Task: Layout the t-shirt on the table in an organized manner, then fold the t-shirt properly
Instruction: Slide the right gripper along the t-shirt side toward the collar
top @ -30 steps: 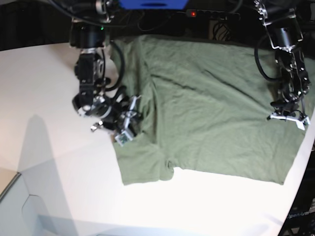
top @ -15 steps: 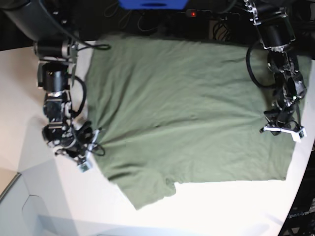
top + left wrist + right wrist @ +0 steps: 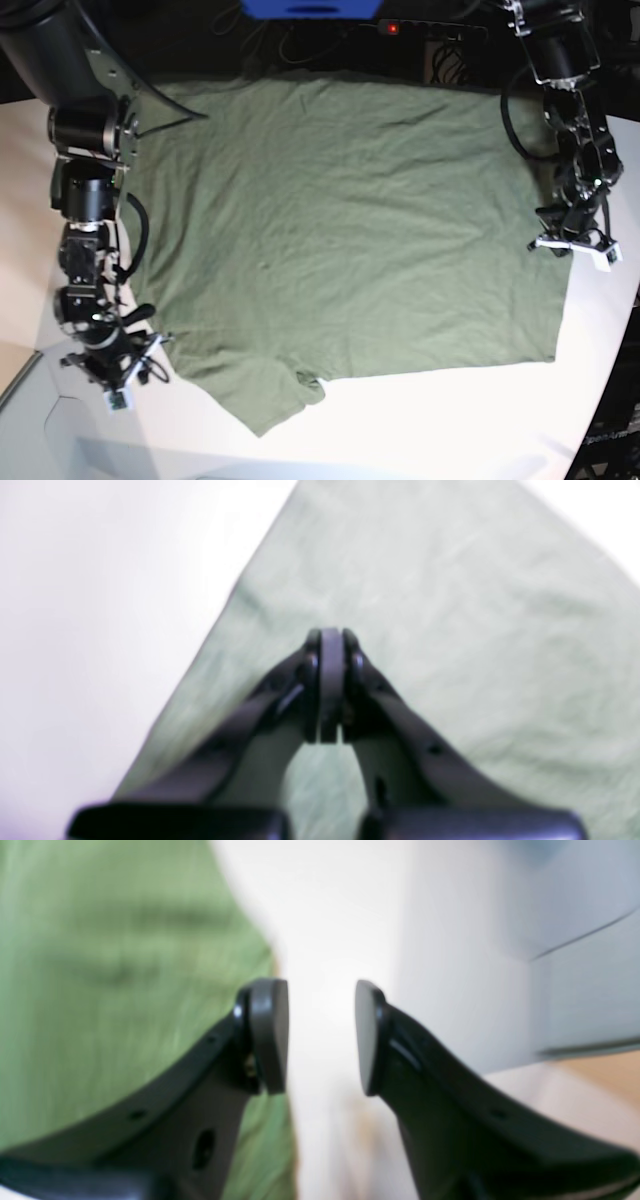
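The olive-green t-shirt [image 3: 340, 230] lies spread flat on the white table [image 3: 450, 420], with one sleeve pointing toward the front [image 3: 275, 400]. My right gripper [image 3: 118, 380] is at the shirt's left front corner. In the right wrist view it [image 3: 321, 1035] is open and empty over bare table [image 3: 320, 915], with the shirt's edge [image 3: 100, 965] just beside one finger. My left gripper [image 3: 573, 248] stands at the shirt's right edge. In the left wrist view it [image 3: 330, 645] is shut, tips together over the cloth [image 3: 450, 605], with no fabric visibly pinched.
A blue box [image 3: 310, 8], a power strip with a red light [image 3: 392, 27] and cables lie behind the table. The table's curved edge [image 3: 610, 350] runs close to the shirt's right side. A grey lower panel [image 3: 40, 430] is at the front left.
My right gripper pulled the shirt's folded left side out to the left and front, spreading it flat, and has let go. The left gripper has hardly moved.
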{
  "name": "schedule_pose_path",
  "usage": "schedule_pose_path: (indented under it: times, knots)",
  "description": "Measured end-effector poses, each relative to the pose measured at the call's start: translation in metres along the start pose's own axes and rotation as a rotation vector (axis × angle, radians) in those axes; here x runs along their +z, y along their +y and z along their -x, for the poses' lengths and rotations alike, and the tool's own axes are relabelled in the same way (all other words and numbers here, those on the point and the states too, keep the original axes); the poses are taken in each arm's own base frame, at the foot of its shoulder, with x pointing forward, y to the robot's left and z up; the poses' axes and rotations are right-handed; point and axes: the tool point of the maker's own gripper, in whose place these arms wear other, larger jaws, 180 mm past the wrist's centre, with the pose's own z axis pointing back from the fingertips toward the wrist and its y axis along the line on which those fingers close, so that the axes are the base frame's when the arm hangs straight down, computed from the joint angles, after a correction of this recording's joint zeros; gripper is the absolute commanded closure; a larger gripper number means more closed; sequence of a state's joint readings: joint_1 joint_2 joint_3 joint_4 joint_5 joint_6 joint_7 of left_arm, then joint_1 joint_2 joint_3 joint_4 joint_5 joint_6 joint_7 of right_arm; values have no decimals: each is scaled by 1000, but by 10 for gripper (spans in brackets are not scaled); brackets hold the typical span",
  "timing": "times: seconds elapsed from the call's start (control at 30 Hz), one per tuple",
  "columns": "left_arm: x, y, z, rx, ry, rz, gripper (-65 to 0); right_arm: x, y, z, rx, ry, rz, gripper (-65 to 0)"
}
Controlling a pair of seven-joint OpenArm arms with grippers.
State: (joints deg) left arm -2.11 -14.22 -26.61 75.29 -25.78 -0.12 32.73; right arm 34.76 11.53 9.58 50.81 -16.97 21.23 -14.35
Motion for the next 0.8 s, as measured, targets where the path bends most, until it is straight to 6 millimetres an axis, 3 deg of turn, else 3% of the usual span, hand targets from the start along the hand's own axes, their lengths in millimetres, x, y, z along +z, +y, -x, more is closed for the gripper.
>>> schedule_pose_path:
  times: [0.1, 0.23, 0.33, 0.43, 0.5, 0.6, 0.7, 0.8]
  knots:
    - [6, -4, -6, -8, -27, 11, -1, 18, -20, -6, -37, -35, 73, -220]
    - [20, -7, -6, -40, -54, 26, -1, 49, -16, 17, -8, 36, 110, -219]
    - [27, 2, 24, -38, 4, 5, -1, 76, 5, 54, 12, 113, 104, -218]
    - [24, 8, 49, -24, 69, -4, -2, 96, 40, 85, -3, 148, 55, -218]
    - [18, 17, 58, -13, 85, -27, -2, 102, 63, 109, -12, 205, 0, -218]
    - [13, 21, 57, 5, 74, -32, -2, 108, 88, 122, 7, 223, -94, -218]
    - [0, 18, 51, 23, 65, -32, -2, 105, 103, 136, -16, 253, -134, -218]
    - [-16, 16, 45, 52, 61, -31, -2, 91, 104, 137, -37, 265, -149, -217]
